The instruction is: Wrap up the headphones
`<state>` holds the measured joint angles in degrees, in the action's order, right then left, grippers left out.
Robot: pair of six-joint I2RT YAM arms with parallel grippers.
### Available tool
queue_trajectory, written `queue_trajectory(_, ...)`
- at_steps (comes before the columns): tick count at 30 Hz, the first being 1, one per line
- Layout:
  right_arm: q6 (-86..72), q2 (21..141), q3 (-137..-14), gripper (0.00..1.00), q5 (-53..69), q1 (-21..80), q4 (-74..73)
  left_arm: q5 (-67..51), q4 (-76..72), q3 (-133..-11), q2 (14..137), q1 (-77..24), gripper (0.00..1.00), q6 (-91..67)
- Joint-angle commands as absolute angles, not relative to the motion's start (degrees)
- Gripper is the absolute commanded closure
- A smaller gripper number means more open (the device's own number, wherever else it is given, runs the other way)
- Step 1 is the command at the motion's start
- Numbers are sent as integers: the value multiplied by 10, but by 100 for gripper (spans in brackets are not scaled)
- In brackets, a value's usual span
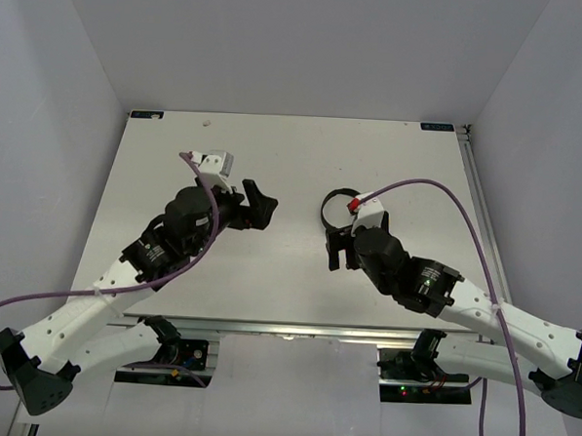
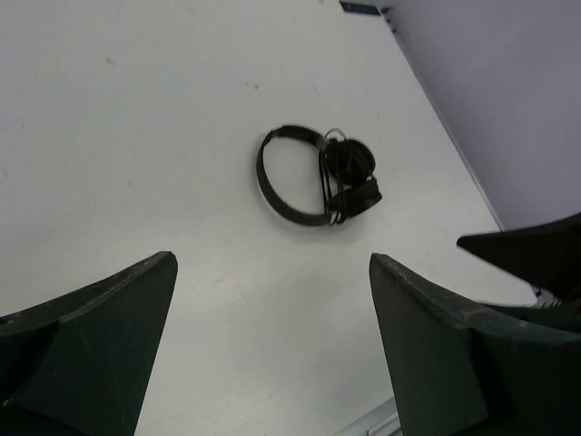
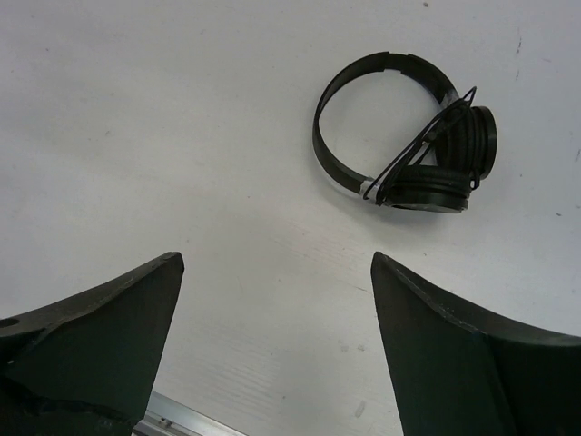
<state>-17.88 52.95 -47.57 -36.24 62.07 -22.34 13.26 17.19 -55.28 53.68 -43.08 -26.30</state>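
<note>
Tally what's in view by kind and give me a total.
Headphones: 1
Grippers: 2, the left gripper and the right gripper, both open and empty
Purple cables: 2, the left arm's cable and the right arm's cable
Table: 1
Total: 6

White table (image 1: 294, 160): flat, matte surface. One small mark (image 1: 207, 123) lies near the far edge, left of centre. Near rail (image 1: 285, 329): metal, runs along the near edge. Right rail (image 1: 482, 218): runs along the right edge. Left label (image 1: 146, 115) and right label (image 1: 437, 127): dark, at the far corners. Pale walls (image 1: 300, 43) enclose the left, far and right sides.
</note>
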Motion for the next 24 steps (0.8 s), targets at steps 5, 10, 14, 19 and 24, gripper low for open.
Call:
queue_trajectory(5,-198,511,-428,9,-343,596,-124,117,120,-392,420,-448,2,-299)
queue_trajectory(10,-217,531,-420,10,-360,585,-113,108,79,-353,385,-460,2,-291)
queue_trajectory(14,-227,529,-422,10,-357,586,-111,101,75,-347,385,-461,2,-287)
queue_trajectory(19,-224,509,-409,10,-354,585,-95,101,65,-333,382,-463,2,-287)
queue_trajectory(24,-222,498,-402,10,-347,585,-85,95,64,-332,376,-464,2,-287)
